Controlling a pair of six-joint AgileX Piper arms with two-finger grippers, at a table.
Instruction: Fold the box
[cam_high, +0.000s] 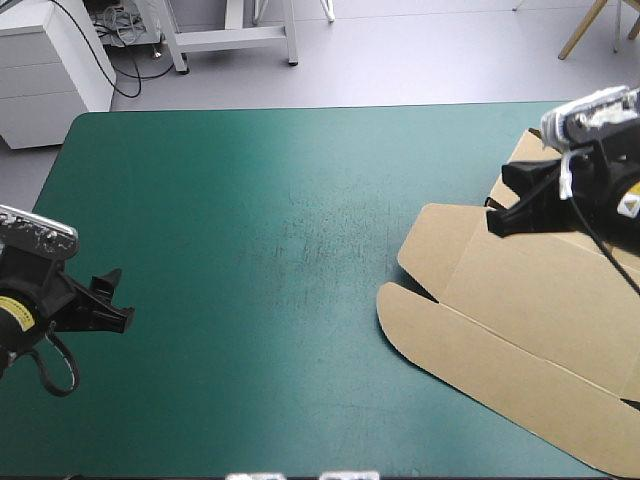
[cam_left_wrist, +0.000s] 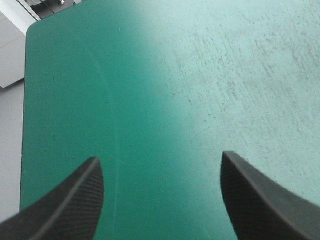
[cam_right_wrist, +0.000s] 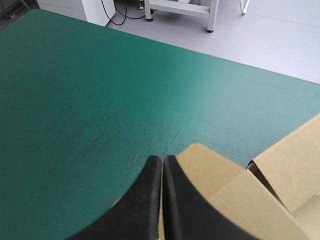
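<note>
— Left claw is hanging apart over bare teal-green tabletop; right claw is pressing together above the box's flap.
— Brown box is lying flat at the right, running diagonally, rounded flaps pointing toward the middle.

One brown box, a single cut sheet, right side of frame. One table, teal-green cover. Two grippers: left gripper lower left, right gripper upper right. Two black fingers each, four total.
</note>
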